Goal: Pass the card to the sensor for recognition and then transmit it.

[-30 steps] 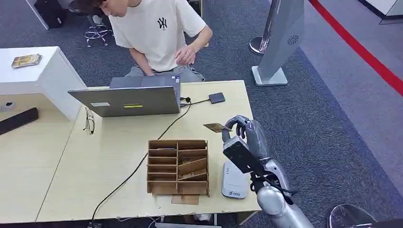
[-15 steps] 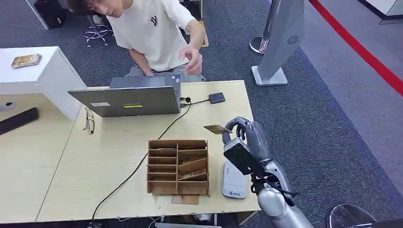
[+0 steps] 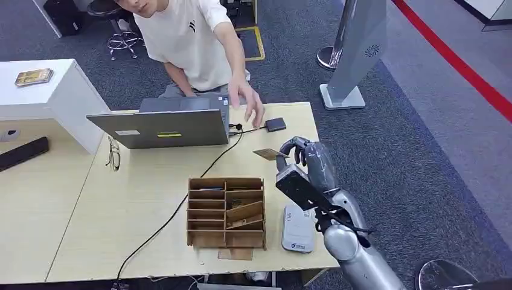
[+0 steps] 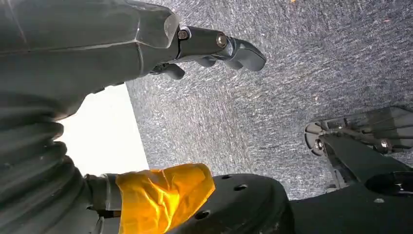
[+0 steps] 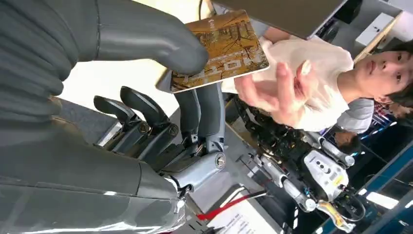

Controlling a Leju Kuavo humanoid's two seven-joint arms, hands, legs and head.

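Right wrist view, right hand [image 5: 160, 97] fingers [image 5: 146, 41] pinching brown card [image 5: 226, 46] lettered "HOTEL", left hand [image 4: 146, 44] fingers open, empty.

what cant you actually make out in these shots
- Card print: right wrist view, the right hand's thumb covers one end; too small in the head view.
- Wooden organizer contents: head view, the dividers hide them.
- White reader: head view, the right arm covers one side.
- Left hand fingers: left wrist view, partly behind its cover.
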